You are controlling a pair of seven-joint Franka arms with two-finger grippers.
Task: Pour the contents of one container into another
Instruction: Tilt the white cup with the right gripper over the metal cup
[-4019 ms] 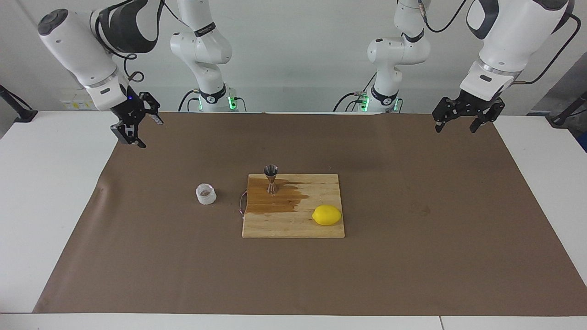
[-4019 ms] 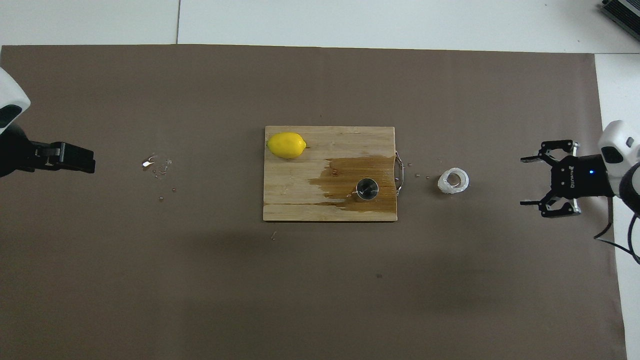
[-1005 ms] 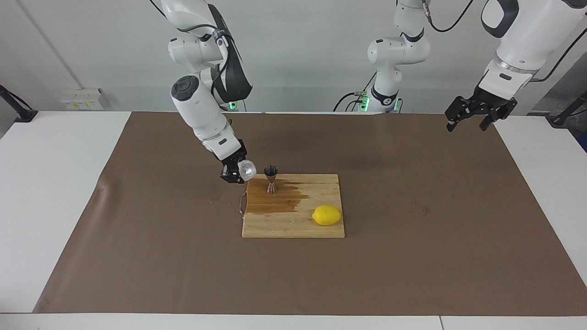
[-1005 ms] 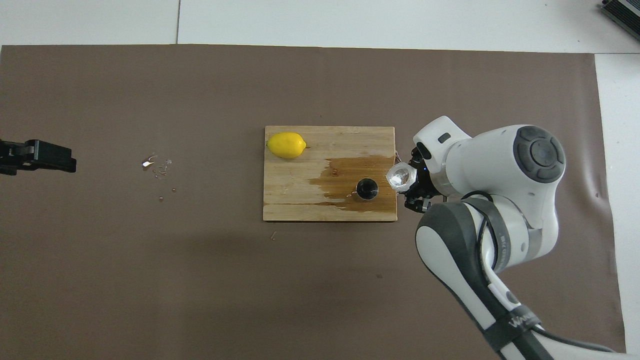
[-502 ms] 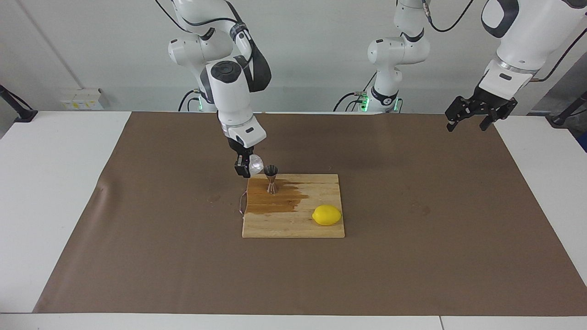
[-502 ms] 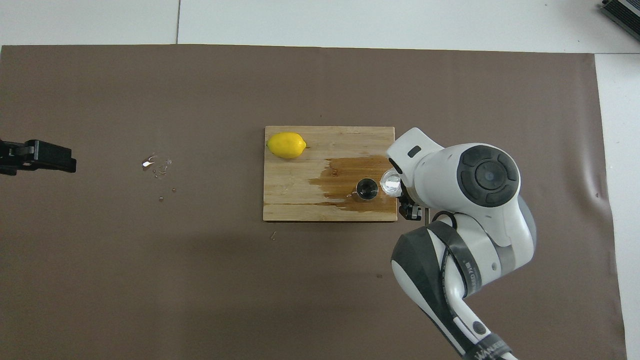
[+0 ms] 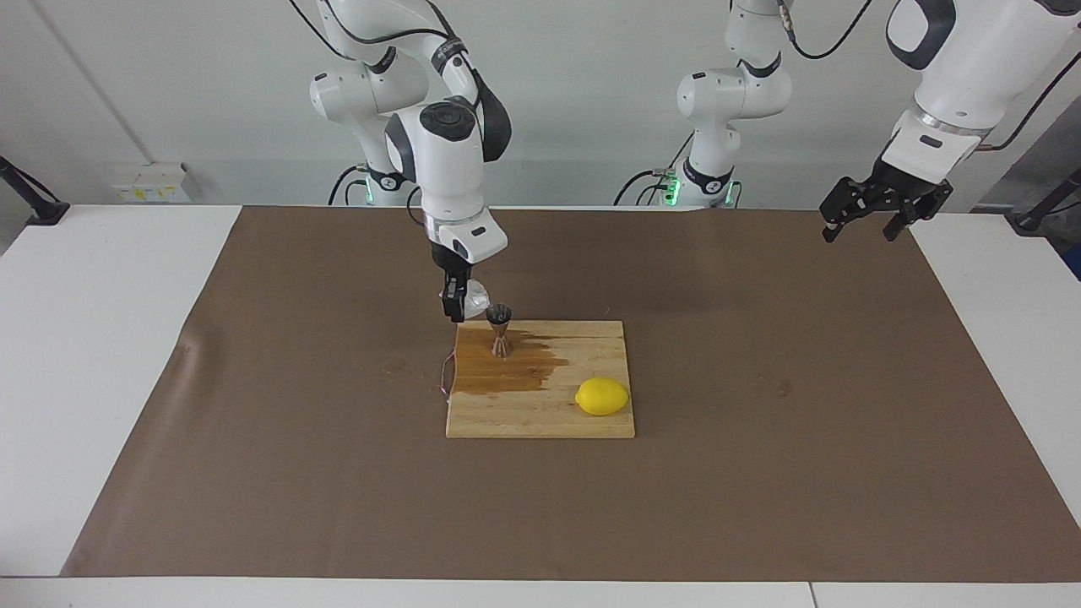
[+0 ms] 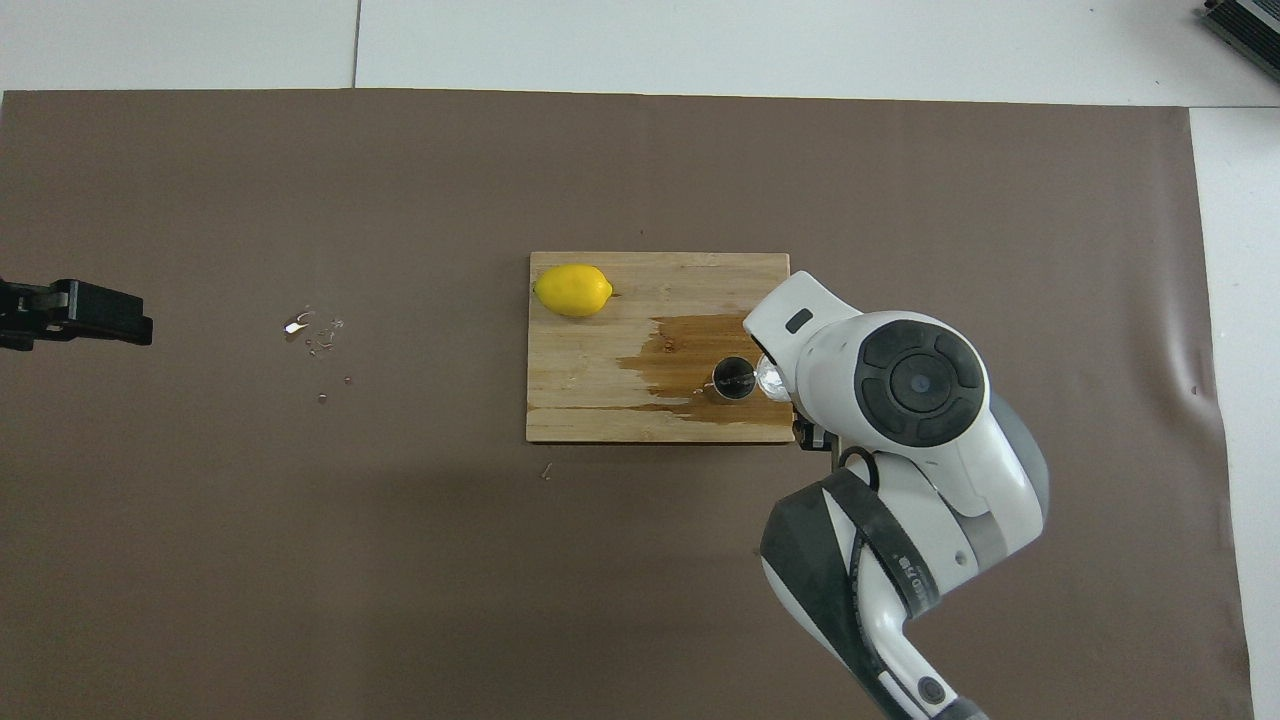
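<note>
Pour under way, I judge: my right gripper (image 7: 461,297) pinches the ribbed translucent cup (image 7: 476,297), tipped on its side with its mouth at the rim of the steel jigger (image 7: 499,328). The jigger stands upright on the wet, stained patch of the cutting board (image 7: 540,414), lemon (image 7: 601,396) well apart on the same board. I can't see a stream or the fill level. Left: finish, right the cup, set it down. Left gripper (image 7: 875,211) waits, fingers spread, holding nothing, over the mat's edge.
</note>
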